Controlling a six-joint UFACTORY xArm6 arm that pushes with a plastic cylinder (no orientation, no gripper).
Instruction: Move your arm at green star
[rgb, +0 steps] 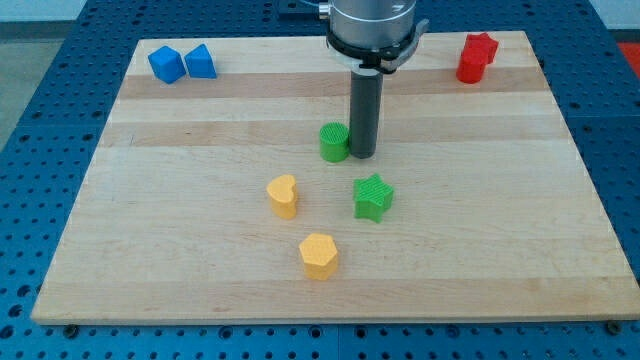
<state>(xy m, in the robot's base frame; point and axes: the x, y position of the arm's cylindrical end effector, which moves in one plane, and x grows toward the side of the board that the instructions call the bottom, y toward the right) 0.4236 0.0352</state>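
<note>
The wooden desk (150, 250) carried eight blocks at the time of inspection. The green star (373, 197) lay a little right of the desk's centre, resting flat with one point directed toward the desk's bottom edge; being roughly as wide as it was tall, it showed no clear long axis. My tip (362, 156) stood on the desk above the star, toward the top edge and slightly to its left, near it but apart, with bare wood between them. The tip sat just beside the right flank of a green cylinder (334, 142); whether the two touched could not be determined. The arm carried no jaws, only the straight dark rod, so nothing was held. A yellow heart-shaped block (283, 195) lay left of the star, well clear of it, and a yellow hexagonal block (319, 255) lay nearer the bottom edge, below and left of the star. Two blue blocks (182, 63) sat side by side in the top-left corner, their shapes not clearly made out. A red star-like block (476, 56) occupied the top-right corner.
</note>
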